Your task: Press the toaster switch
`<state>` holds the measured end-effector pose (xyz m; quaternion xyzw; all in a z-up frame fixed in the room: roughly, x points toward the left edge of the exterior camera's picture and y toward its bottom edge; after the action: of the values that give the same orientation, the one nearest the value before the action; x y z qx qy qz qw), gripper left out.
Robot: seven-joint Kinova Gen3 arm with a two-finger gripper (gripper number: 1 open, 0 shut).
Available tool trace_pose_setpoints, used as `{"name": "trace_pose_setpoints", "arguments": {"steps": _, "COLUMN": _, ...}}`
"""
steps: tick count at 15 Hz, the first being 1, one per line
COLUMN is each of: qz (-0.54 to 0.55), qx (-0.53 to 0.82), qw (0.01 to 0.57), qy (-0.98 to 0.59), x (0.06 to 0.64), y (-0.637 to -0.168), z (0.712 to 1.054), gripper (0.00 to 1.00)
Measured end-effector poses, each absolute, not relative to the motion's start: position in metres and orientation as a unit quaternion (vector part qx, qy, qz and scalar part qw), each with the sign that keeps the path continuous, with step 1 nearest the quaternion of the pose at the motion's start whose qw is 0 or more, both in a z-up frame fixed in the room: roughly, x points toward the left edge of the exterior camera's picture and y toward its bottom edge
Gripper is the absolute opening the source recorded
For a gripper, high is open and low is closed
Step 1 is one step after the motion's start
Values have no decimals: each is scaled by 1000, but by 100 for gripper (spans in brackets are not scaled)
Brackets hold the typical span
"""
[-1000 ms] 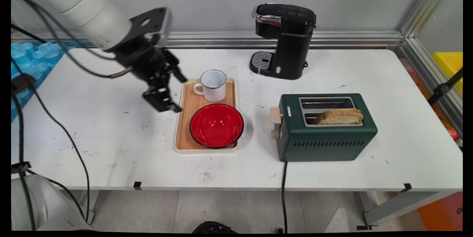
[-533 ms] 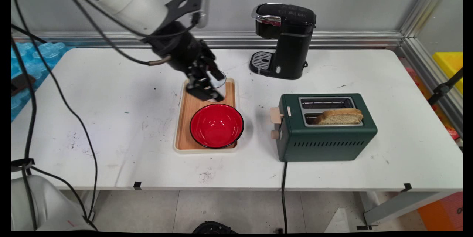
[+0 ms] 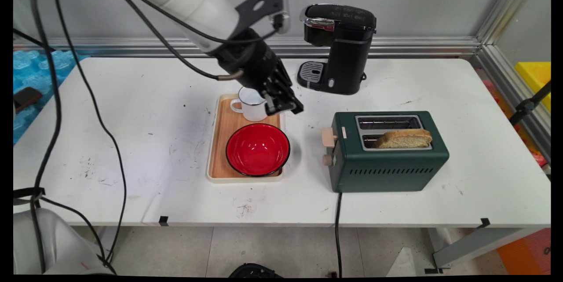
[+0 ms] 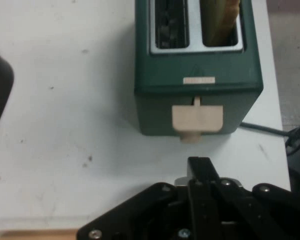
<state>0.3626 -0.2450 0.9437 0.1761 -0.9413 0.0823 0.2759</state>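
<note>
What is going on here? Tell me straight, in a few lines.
A white Kinova arm holds its gripper shut and empty above the far right corner of a wooden tray, beside a white mug. A red bowl sits on the tray's near end. The hand camera looks at the green toaster and its beige lever; a slice of bread stands in one slot.

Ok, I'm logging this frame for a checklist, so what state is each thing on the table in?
gripper: shut, empty, above the tray's far right corner
toaster: lever up
bread slice: standing up out of the near slot
far slot: empty
mug: upright on the tray
red bowl: upright, empty
coffee maker: lid down
</note>
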Motion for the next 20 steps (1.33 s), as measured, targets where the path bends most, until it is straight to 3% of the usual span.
{"name": "trace_pose_setpoints", "arguments": {"steps": 20, "qz": 83, "qx": 186, "qw": 259, "qy": -944, "x": 295, "y": -256, "z": 879, "gripper": 0}}
